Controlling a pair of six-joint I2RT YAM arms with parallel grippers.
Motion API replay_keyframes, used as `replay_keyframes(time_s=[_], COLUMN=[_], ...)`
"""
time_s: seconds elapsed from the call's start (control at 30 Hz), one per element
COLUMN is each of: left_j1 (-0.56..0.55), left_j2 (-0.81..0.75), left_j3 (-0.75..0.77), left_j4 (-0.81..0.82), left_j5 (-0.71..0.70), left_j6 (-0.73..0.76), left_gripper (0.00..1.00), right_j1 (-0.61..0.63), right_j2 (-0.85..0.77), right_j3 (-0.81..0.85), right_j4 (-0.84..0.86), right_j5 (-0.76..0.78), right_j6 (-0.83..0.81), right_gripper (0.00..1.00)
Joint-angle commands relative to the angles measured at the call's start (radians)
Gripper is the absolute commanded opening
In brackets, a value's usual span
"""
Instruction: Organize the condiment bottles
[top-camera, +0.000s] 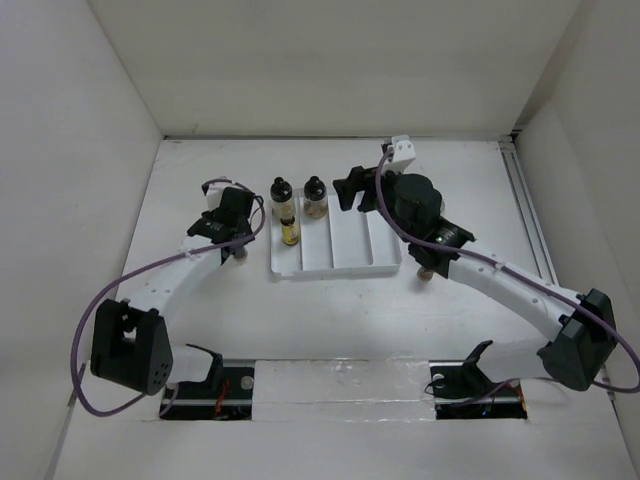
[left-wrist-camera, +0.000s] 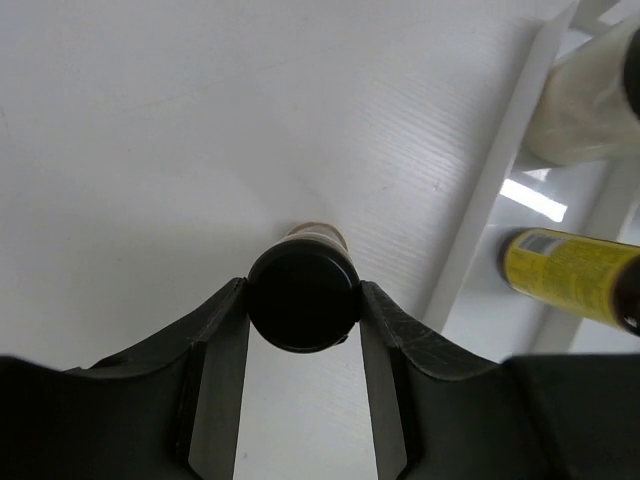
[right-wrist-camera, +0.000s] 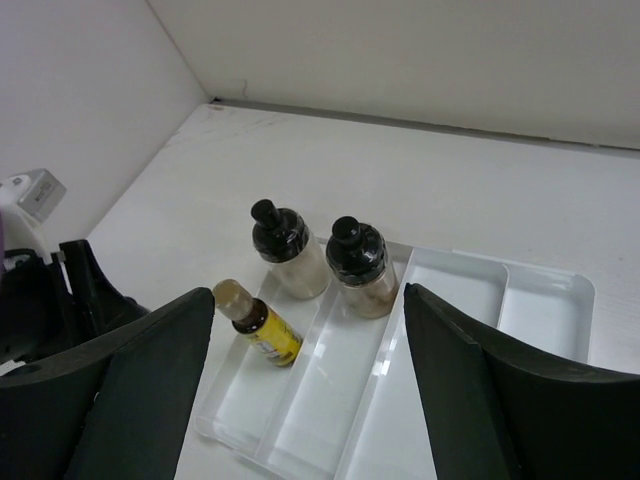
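A small bottle with a black cap stands on the table just left of the white divided tray. My left gripper is shut on it, a pad pressed to each side of the cap. In the tray's left compartments two black-capped bottles stand upright at the far end. A yellow-labelled bottle stands in front of the left one. My right gripper hangs open above the tray with nothing between its fingers. In the top view it is over the tray's far right end.
Another small bottle stands on the table right of the tray, partly hidden under my right arm. White walls close in the table on the left, back and right. A rail runs along the right side.
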Motion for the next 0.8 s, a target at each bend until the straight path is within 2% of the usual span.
replay_keyframes(time_s=[0.0, 0.13, 0.27, 0.37, 0.47, 0.5, 0.63, 0.77], left_j1=[-0.001, -0.025, -0.058, -0.058, -0.058, -0.058, -0.058, -0.058], left_j2=[-0.153, -0.328, -0.388, -0.439, -0.439, -0.439, -0.387, -0.319], left_j3=[0.093, 0.162, 0.227, 0.294, 0.374, 0.374, 0.341, 0.308], left_j4=[-0.023, -0.081, -0.181, -0.181, -0.191, -0.181, -0.099, 0.024], left_j5=[0.0, 0.104, 0.16, 0.217, 0.346, 0.427, 0.585, 0.627], left_j6=[-0.013, -0.004, 0.018, 0.033, 0.054, 0.055, 0.055, 0.055], left_gripper=[0.21, 0.21, 0.21, 0.22, 0.23, 0.23, 0.23, 0.23], right_j1=[0.001, 0.001, -0.021, -0.039, -0.062, -0.071, -0.091, -0.114], right_j2=[-0.079, -0.111, -0.138, -0.161, -0.17, -0.182, -0.191, -0.191], right_j3=[0.001, 0.001, -0.021, -0.021, -0.03, -0.03, -0.039, -0.048], right_j4=[0.013, -0.019, -0.041, -0.062, -0.074, -0.074, -0.084, -0.094], right_j5=[-0.029, -0.018, -0.018, -0.029, -0.029, -0.029, -0.047, -0.058], right_j6=[0.004, 0.004, 0.004, 0.013, 0.023, 0.023, 0.032, 0.05], right_gripper=[0.82, 0.82, 0.82, 0.82, 0.82, 0.82, 0.82, 0.82])
